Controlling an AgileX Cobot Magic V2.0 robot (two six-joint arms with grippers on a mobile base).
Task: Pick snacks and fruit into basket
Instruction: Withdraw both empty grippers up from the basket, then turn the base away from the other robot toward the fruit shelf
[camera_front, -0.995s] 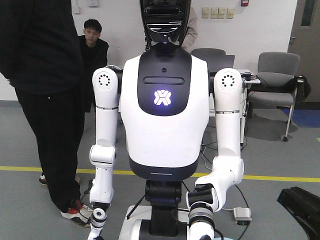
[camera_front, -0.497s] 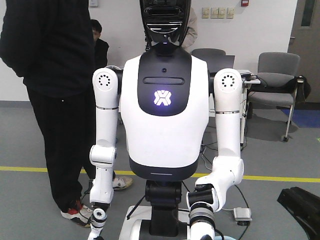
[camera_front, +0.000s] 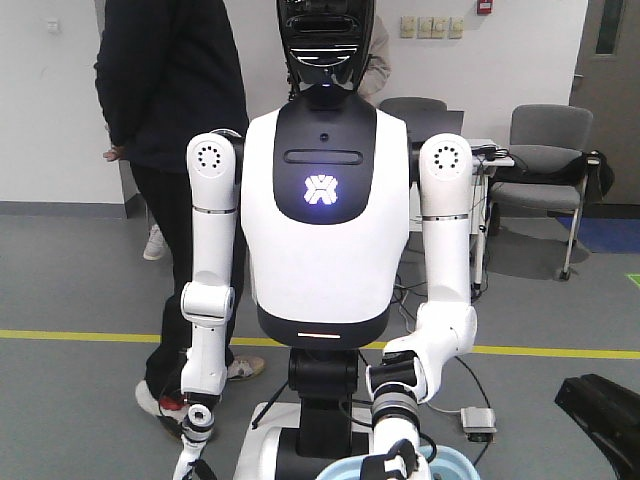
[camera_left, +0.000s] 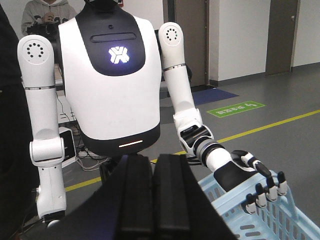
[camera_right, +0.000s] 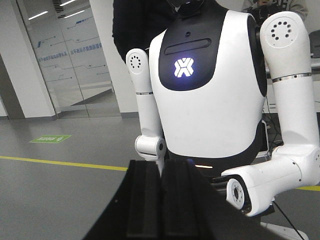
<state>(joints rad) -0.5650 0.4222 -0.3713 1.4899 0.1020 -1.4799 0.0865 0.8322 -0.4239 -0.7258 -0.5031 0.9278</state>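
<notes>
Low at the right of the left wrist view: the pale light-blue basket (camera_left: 282, 220), lattice wall and rounded rim in shot, contents out of sight. Hooked over that rim from above, the black-and-white fingers (camera_left: 260, 196) of the humanoid's hand (camera_left: 242, 172), wrist and white forearm sloping back up to the body. Just left of the basket and partly covering its near end, the left gripper (camera_left: 153, 162): two black fingers pressed flat side by side, only a thin seam between, nothing clamped. Same story in the right wrist view for the right gripper (camera_right: 161, 167): black fingers closed together, empty, pointing at the humanoid (camera_right: 210, 85) with a glowing logo on the dark chest panel. From the front view, only a sliver of basket rim at the bottom edge, with the humanoid's hand on it. Behind the white torso, a person in black (camera_front: 175, 110) standing on the grey floor, a yellow floor line (camera_front: 80, 336) crossing beneath, and a grey chair (camera_front: 545, 150) against the far wall.
</notes>
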